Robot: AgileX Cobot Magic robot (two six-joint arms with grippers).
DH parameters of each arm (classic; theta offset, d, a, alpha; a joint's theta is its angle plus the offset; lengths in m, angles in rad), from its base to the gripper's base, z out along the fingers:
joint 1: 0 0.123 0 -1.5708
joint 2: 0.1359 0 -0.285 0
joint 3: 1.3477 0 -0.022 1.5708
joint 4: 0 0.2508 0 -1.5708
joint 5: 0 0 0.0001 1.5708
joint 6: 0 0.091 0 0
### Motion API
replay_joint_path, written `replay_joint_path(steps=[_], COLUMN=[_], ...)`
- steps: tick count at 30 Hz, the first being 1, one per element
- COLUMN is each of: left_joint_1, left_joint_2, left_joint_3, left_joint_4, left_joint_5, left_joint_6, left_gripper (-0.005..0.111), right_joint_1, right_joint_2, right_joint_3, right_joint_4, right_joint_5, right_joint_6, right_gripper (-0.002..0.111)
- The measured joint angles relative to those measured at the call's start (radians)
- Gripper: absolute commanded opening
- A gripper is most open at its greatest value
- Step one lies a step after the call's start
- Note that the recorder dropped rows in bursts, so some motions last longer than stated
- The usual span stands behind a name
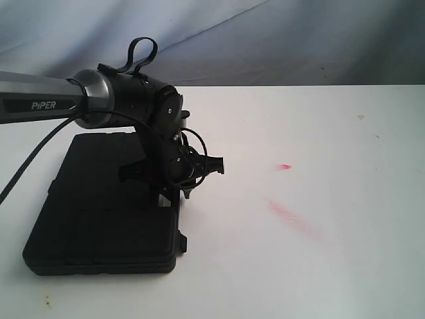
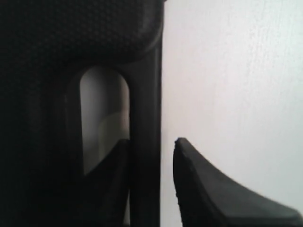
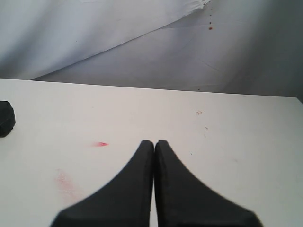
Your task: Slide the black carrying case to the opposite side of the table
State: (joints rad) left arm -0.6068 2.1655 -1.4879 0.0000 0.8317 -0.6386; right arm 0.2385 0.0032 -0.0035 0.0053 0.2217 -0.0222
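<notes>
The black carrying case [image 1: 99, 212] lies flat on the white table [image 1: 332, 133] at the near left. My left gripper [image 1: 174, 194] is down at the case's right edge, by its handle. Up close, the handle bar [image 2: 144, 94] stands between the jaws of the left gripper [image 2: 152, 142]. One finger sits in the handle slot against the bar. The other finger [image 2: 203, 189] is outside it, with a thin gap of white table showing. The right gripper [image 3: 154, 142] is shut and empty, well above bare table [image 3: 227, 142]. It is out of the exterior view.
Red smudges [image 1: 292, 216] and a small red mark [image 1: 284, 166] lie on the tabletop right of the case. A grey cloth backdrop [image 1: 265, 40] hangs behind the far edge. A dark shape [image 3: 5, 118] shows at the edge of the right wrist view; I cannot tell what it is.
</notes>
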Motion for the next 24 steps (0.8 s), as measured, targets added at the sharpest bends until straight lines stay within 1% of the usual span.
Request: replay_joint_path(steps=[2, 16, 20, 24], left_joint_1=[0.0, -0.001, -0.03, -0.063], left_joint_2=[0.0, 0.002, 0.01, 0.056], left_joint_3=[0.0, 0.0, -0.009, -0.097], left_joint_4=[0.006, -0.013, -0.013, -0.017], left_joint_5=[0.005, -0.021, -0.041, 0.006], left_joint_6=[-0.001, -0.017, -0.039, -0.053], left_gripper=[0.0, 0.0, 0.0, 0.0], right_joint_1=[0.0, 0.0, 0.0, 0.0], right_joint_2=[0.0, 0.0, 0.0, 0.0], right_joint_3=[0.0, 0.0, 0.0, 0.0], right_joint_4=[0.0, 0.0, 0.0, 0.0], right_joint_5=[0.0, 0.0, 0.0, 0.0], right_joint_6=[0.0, 0.0, 0.0, 0.0], right_gripper=[0.0, 0.0, 0.0, 0.0])
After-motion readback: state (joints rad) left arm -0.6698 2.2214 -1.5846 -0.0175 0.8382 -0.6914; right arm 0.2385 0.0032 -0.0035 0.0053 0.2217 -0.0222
